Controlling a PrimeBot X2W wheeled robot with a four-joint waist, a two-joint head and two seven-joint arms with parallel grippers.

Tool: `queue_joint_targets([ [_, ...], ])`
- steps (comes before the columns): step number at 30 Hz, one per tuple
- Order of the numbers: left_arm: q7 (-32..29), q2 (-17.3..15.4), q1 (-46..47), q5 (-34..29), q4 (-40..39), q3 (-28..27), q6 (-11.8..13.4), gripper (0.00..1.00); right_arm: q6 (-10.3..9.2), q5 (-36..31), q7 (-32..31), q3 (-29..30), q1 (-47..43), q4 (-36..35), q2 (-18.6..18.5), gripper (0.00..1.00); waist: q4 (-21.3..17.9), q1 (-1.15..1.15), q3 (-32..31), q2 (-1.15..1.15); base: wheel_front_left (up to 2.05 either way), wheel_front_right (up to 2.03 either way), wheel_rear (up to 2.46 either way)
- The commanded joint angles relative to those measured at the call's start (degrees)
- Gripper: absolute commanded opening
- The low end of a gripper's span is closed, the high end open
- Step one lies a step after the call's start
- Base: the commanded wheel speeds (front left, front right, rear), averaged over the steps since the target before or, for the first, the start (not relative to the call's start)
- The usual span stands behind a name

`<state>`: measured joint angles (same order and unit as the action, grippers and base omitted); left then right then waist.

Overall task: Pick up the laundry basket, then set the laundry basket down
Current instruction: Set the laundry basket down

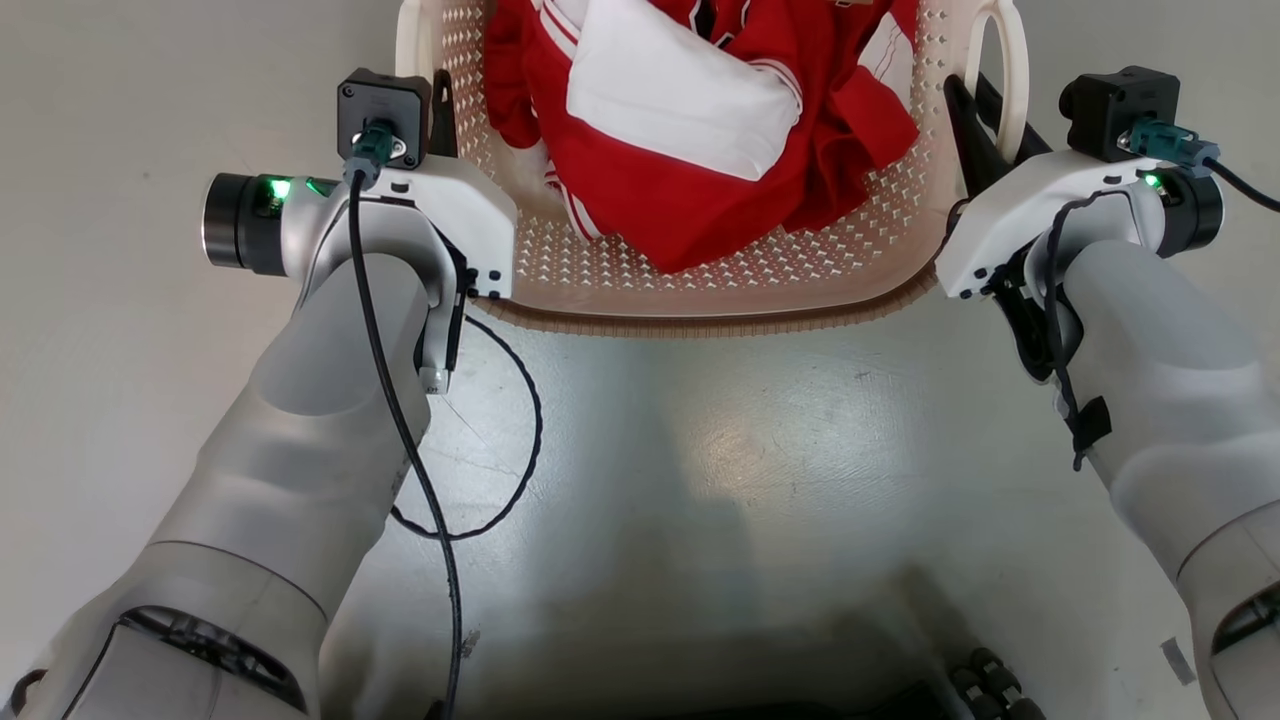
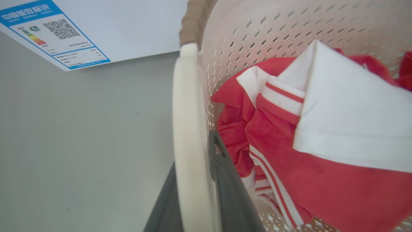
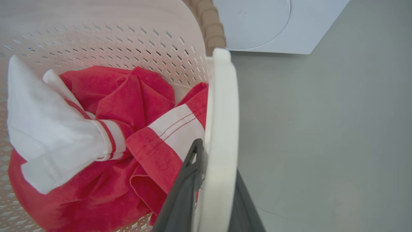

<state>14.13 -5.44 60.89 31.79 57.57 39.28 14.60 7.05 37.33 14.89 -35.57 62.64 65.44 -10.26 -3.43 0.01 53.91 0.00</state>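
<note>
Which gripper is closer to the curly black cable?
Left. The curly black cable loops close behind the left gripper, whose jaws clamp one handle of the cream perforated plastic laundry basket; the right gripper clamps the opposite handle.

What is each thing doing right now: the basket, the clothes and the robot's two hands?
laundry basket, upright, gripped at both sides.
clothes, red and white, crumpled inside the basket.
left gripper, shut on the left handle.
right gripper, shut on the right handle.
</note>
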Motion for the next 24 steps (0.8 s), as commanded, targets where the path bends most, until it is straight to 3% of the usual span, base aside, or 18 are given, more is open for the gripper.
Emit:
queue_joint_targets([
  [1,0.9,-0.7,0.7,-1.7,-1.6,-1.2,-0.2,0.00,0.44,-1.4,0.1,-0.8,-1.9,-0.9,0.9,0.00,0.1,-0.01,0.3,0.00,0.00,0.00,0.00],
  [24,0.9,1.2,0.8,-12.0,-2.2,-11.9,-2.8,0.00,0.44,-5.8,0.1,4.1,-1.9,-1.7,1.7,0.00,-0.1,-0.01,3.7,0.00,0.00,0.00,0.00],
])
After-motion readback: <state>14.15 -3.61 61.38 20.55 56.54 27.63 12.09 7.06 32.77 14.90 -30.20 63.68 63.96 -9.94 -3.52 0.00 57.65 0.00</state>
